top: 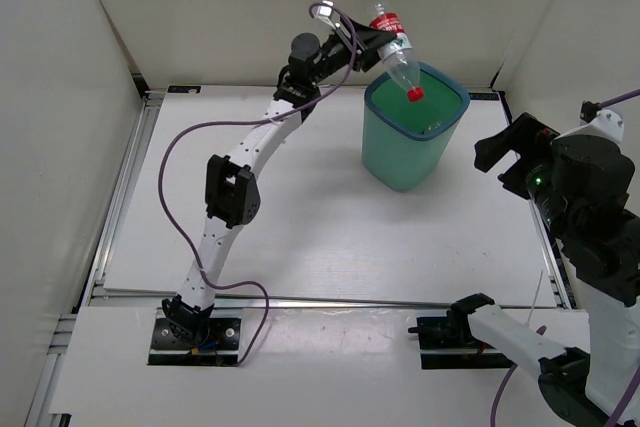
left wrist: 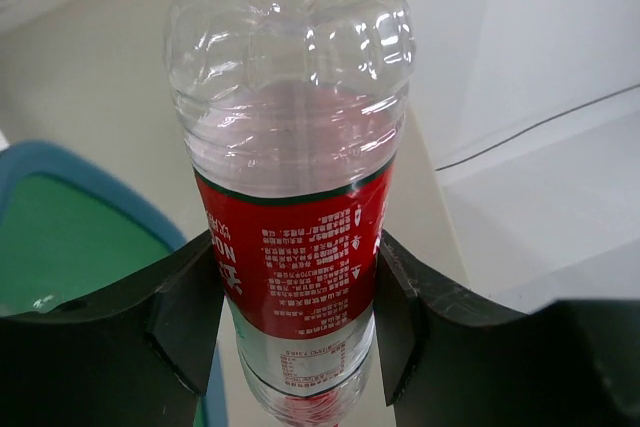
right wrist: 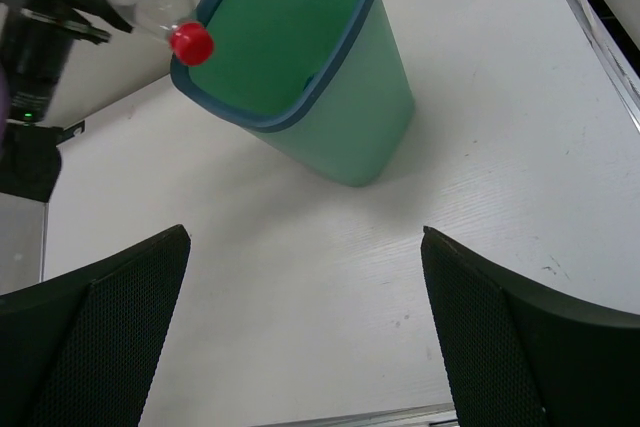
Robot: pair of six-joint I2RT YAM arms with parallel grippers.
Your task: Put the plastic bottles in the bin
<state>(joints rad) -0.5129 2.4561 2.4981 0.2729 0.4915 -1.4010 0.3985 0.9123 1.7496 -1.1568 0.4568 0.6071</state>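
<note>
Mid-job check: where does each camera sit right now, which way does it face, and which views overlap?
Top external: above and behind the robot, looking down on the table; both arms show, the left arm stretched to the bin.
Left wrist: behind the left gripper, facing the red-label bottle it clamps; both black fingers show.
Right wrist: looking down between the open right gripper fingers at table and bin.
Shared: top and right wrist both show the bottle tilted cap-down at the bin's rim.

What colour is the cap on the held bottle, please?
Red; the bottle cap shows best in the right wrist view.
</note>
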